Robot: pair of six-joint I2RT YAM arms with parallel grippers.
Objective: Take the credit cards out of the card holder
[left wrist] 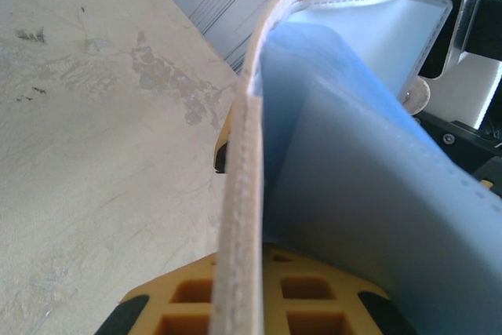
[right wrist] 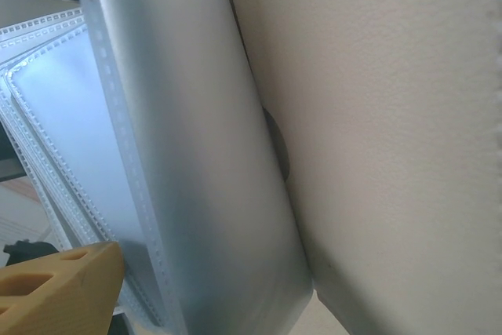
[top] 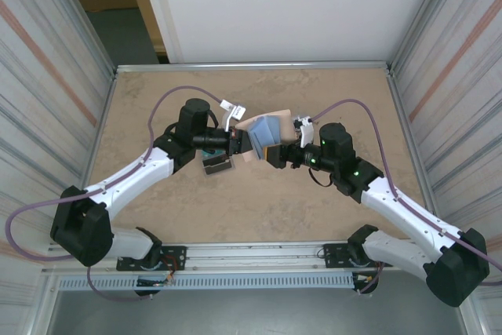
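- The left gripper (top: pixel 245 143) is clenching the holder (top: pixel 265 132), pinching its tan cover near the lower edge.
- In the left wrist view the cover's stitched edge (left wrist: pixel 239 217) is running down between the yellow fingers (left wrist: pixel 306 296), which are pressing in on it from both sides.
- The holder is hanging open above the middle of the table (top: pixel 235 217), lifted off the surface between the two arms.
- Its pale blue lining (left wrist: pixel 353 194) is facing up and toward the right arm, and the tan outside is facing the far wall.
- The right gripper (top: pixel 276 154) is standing released, its jaws spread wide at the holder's near right edge.
- In the right wrist view one yellow finger (right wrist: pixel 55 288) is sitting just beside the clear sleeves (right wrist: pixel 70 115). The other finger is hiding behind the tan flap (right wrist: pixel 392 115).
- The sleeves are fanning out from the flap, each with a stitched border.
- An open clear box with dark contents (top: pixel 217 165) is standing on the table just below the left gripper, apart from the holder.
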